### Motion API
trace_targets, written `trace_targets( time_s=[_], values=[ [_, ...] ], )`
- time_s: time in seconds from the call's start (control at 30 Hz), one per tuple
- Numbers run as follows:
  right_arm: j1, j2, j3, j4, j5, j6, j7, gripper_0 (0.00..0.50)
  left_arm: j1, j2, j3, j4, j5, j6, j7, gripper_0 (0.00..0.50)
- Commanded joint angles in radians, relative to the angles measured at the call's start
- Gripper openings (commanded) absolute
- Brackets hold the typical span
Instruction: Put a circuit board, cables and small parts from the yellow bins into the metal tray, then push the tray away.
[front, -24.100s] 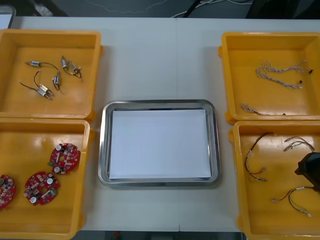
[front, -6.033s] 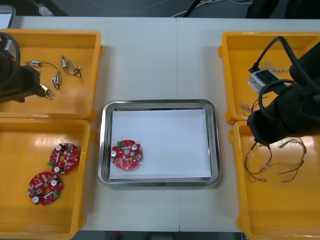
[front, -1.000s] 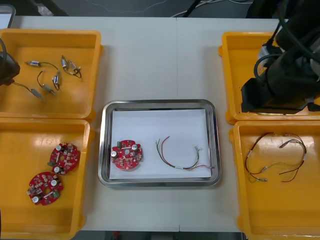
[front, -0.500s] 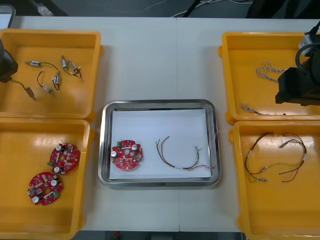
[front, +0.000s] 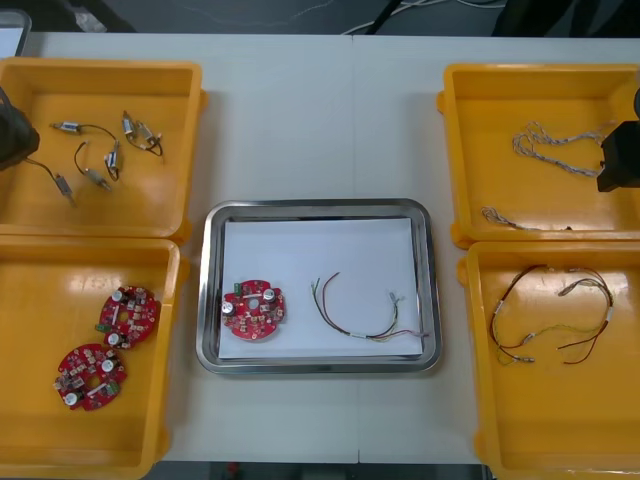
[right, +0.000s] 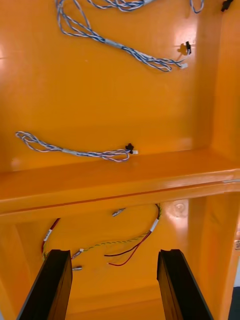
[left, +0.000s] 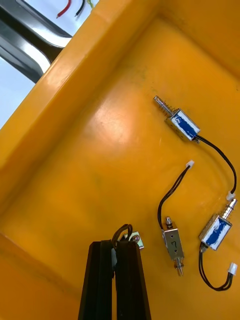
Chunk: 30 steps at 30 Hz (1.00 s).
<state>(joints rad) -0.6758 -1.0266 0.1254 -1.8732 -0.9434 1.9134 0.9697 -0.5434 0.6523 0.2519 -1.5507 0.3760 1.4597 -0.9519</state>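
Nearby, small metal parts (left: 182, 125); left hand (left: 116, 246) grips one.

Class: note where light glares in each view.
Front view: glare on the near left bin's floor. Right wrist view: glint on the near right bin's wall. Left wrist view: sheen on the far left bin, beyond the left end effector gripping a small metal part.

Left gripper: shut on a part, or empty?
Shut on a small metal part: the left gripper's fingers pinch its black lead, and it dangles over the yellow bin.
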Motion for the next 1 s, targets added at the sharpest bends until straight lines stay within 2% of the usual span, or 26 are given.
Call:
trace_targets(
  time_s=[0.03,0.2,0.37,0.57,0.6,0.63,0.67,0.7,0.73,0.77,0.83,0.87,0.9,1.0],
  values=[
    [-0.002,-0.033,-0.032,0.035,0.017,-0.036,0.081,0.5,0.013,0.01,-0.036,0.023,-0.026,-0.071,-0.085,0.0],
    [-0.014,-0.032,-0.032,0.103,0.006,-0.102,0.205,0.5,0.013,-0.017,-0.048,0.052,-0.088,-0.114,-0.085,0.0],
    [-0.036,-0.015,-0.032,0.201,-0.014,-0.177,0.346,0.5,0.03,-0.029,-0.062,0.09,-0.103,-0.197,-0.084,0.0],
    [-0.074,0.023,-0.024,0.33,-0.023,-0.225,0.506,0.5,0.03,-0.029,-0.068,0.101,-0.101,-0.213,-0.082,0.001],
    [-0.082,0.031,-0.021,0.347,-0.023,-0.229,0.529,0.5,0.03,-0.029,-0.068,0.1,-0.101,-0.213,-0.08,0.016],
    [-0.09,0.04,-0.017,0.368,-0.023,-0.234,0.557,0.5,0.031,-0.029,-0.068,0.101,-0.101,-0.213,-0.082,0.067],
    [-0.09,0.04,-0.017,0.368,-0.023,-0.234,0.557,0.5,0.031,-0.029,-0.068,0.101,-0.101,-0.213,-0.082,0.067],
    [-0.105,0.053,-0.003,0.401,-0.023,-0.241,0.595,0.5,0.031,-0.029,-0.068,0.101,-0.101,-0.213,-0.082,0.196],
    [-0.114,0.056,0.008,0.413,-0.021,-0.246,0.613,0.5,0.031,-0.029,-0.068,0.101,-0.101,-0.213,-0.082,0.282],
    [-0.119,0.057,0.019,0.421,-0.02,-0.249,0.624,0.5,0.031,-0.029,-0.068,0.101,-0.1,-0.213,-0.082,0.313],
    [-0.137,0.071,0.062,0.439,-0.003,-0.267,0.662,0.5,0.031,-0.029,-0.068,0.1,-0.095,-0.213,-0.084,0.43],
    [-0.139,0.074,0.069,0.44,0.002,-0.272,0.669,0.5,0.031,-0.029,-0.068,0.1,-0.095,-0.213,-0.084,0.451],
    [-0.14,0.082,0.086,0.442,0.009,-0.278,0.673,0.5,0.031,-0.029,-0.066,0.101,-0.092,-0.213,-0.084,0.496],
    [-0.14,0.105,0.112,0.44,0.025,-0.287,0.673,0.5,0.031,-0.029,-0.066,0.1,-0.088,-0.213,-0.085,0.5]
  ],
)
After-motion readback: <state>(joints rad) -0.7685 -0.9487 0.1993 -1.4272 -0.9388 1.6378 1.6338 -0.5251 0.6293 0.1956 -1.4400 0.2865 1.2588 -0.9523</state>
